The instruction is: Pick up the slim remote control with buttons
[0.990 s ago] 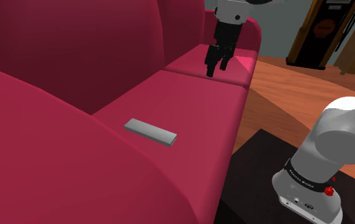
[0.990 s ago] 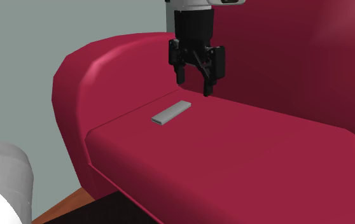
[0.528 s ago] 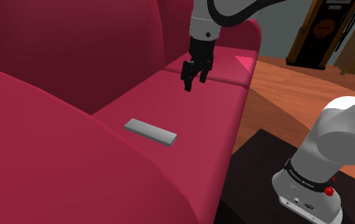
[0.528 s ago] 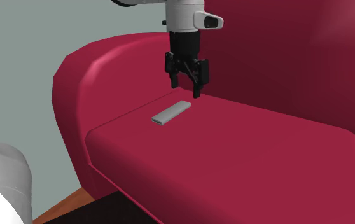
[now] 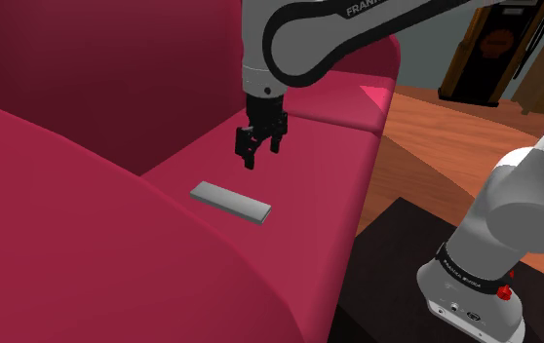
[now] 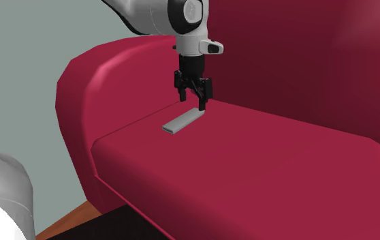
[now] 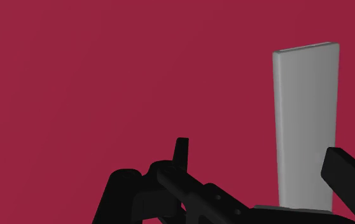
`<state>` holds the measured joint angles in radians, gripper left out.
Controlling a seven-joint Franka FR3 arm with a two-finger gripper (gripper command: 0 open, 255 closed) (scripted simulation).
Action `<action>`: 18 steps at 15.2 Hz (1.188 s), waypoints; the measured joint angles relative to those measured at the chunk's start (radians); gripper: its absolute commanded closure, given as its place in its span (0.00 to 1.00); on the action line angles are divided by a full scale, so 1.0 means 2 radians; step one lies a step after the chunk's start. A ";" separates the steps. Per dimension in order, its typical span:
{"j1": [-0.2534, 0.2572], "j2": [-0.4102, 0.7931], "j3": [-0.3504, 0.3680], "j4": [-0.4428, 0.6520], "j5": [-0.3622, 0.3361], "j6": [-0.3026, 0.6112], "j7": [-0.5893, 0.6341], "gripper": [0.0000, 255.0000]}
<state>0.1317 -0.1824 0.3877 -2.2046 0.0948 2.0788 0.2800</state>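
One slim remote control point(image 5: 229, 203), drawn as a plain grey slab, lies flat on the seat of one crimson sofa point(image 5: 311, 168). In the shoulder view it sits on the nearer of two seat cushions, close to the padded armrest in the foreground. In the second exterior view the remote control point(image 6: 183, 121) lies close to the seam where the seat meets the armrest, with its long axis running toward the backrest.

One black two-finger gripper point(image 5: 252, 154) points down at the cushion. Its fingers stand a modest way apart, and they hold and touch nothing. In the second exterior view the gripper point(image 6: 194, 101) hangs over the remote's far end, just above it. In the wrist view the remote control point(image 7: 305, 121) stretches away from the gripper over the sofa point(image 7: 106, 76) fabric. Its near end lies inside the finger gap, close beside one finger point(image 7: 349, 180) and well apart from the other.

One white Franka arm point(image 5: 499, 219) rises from its base on the black stand point(image 5: 387, 283) at the shoulder view's lower right. It leaves the picture's right edge and returns along the top edge. From there its lettered link bends at the wrist, and the hand drops almost vertically onto the seat.

Background: a wooden floor point(image 5: 436, 136), one dark cabinet point(image 5: 494, 49) and a grey-green wall point(image 6: 18, 68).
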 measured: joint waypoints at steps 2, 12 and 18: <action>0.004 0.036 0.013 0.017 -0.014 0.015 0.020 0.00; 0.033 0.170 0.040 0.089 -0.081 0.051 0.100 0.00; 0.036 0.187 0.038 0.077 -0.092 0.078 0.107 1.00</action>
<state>0.2031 0.1908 0.4640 -2.0506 -0.0889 2.2356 0.4938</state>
